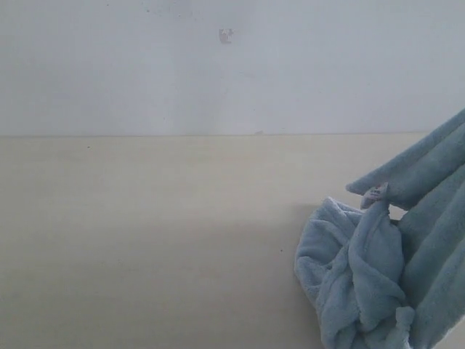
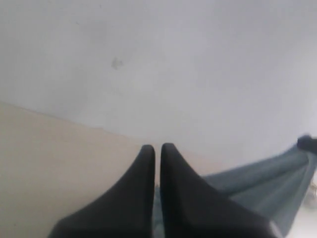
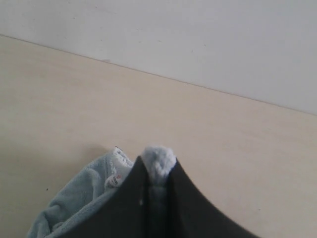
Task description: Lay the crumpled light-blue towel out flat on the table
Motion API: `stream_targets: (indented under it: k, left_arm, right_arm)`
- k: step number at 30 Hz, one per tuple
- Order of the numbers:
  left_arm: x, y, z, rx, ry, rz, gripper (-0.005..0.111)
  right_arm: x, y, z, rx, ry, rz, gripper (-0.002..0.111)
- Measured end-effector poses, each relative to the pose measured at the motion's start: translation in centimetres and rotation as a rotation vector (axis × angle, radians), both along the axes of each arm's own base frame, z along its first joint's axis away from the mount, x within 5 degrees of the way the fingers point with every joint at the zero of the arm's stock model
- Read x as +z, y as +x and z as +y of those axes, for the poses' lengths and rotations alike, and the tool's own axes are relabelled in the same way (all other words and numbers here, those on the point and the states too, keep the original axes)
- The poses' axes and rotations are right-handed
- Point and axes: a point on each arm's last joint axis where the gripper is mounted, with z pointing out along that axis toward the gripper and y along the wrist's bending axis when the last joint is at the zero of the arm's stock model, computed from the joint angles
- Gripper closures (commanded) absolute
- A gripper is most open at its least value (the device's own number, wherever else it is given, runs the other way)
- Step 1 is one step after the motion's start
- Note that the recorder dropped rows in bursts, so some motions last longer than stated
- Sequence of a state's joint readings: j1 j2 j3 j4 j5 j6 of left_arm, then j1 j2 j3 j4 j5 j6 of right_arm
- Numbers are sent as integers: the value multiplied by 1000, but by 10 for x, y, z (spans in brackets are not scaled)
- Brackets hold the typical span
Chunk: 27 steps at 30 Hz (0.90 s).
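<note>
Light-blue plush fleece towel [image 1: 356, 283] is still crumpled, not flat. Part of it sits as a bunched heap on the pale beige wood-look table [image 1: 145, 240], toward the right end of the worktop and well clear of the far edge. The rest rises off the surface in a taut, tilted band that runs up and out past the right side of the exterior view.

Small white label [image 1: 375, 193] sticks out at the hem of the raised band, just above the heap. It carries dark print, too small to read.

Right gripper [image 3: 157, 163]: black fingers clamped on a tuft of the towel, and a pale wad of pile pokes out past the tips. More cloth hangs below it, down toward the tabletop.

Left gripper [image 2: 155, 147]: black fingers drawn nearly together, only a thin slit between them. A sliver of blue shows low in the slit, but I cannot tell whether cloth is pinched or just seen behind. Stretched folds of towel run off to one side of it, up to a dark object at the frame edge that I can't identify.

Neither gripper shows in the exterior view.

Plain white wall [image 1: 218, 73] meets the far edge of the worktop and has one small grey mark [image 1: 226, 35] high up.
</note>
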<state>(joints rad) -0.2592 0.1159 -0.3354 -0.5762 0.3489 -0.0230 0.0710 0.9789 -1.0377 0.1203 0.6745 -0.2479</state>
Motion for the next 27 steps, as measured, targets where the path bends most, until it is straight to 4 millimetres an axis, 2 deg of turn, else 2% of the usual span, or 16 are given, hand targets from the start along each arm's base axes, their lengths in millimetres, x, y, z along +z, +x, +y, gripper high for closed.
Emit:
stream_targets:
  k: [3,7,9,14,19,23,27]
  left_arm:
    - [4,24,-17,-125,136,125,80]
    - [-3,71,-41,-279,225,261,54]
    - [-11,98,-55,-359,248,314,47]
    - [-34,164,-87,-548,237,381,45]
    - [-73,221,-108,-618,188,472,45]
    - [-96,237,-128,-768,178,476,45]
    - [-115,233,-144,-900,299,427,45]
  right_arm:
    - [4,-5,0,0,1,-21,109]
    - [8,-12,-1,0,3,-44,109]
    - [9,-12,-1,0,3,-45,109]
    - [9,-12,-1,0,5,-45,109]
    - [9,-12,-1,0,7,-45,109]
    - [9,-12,-1,2,1,-45,109]
    - [9,-12,-1,5,-3,-46,109]
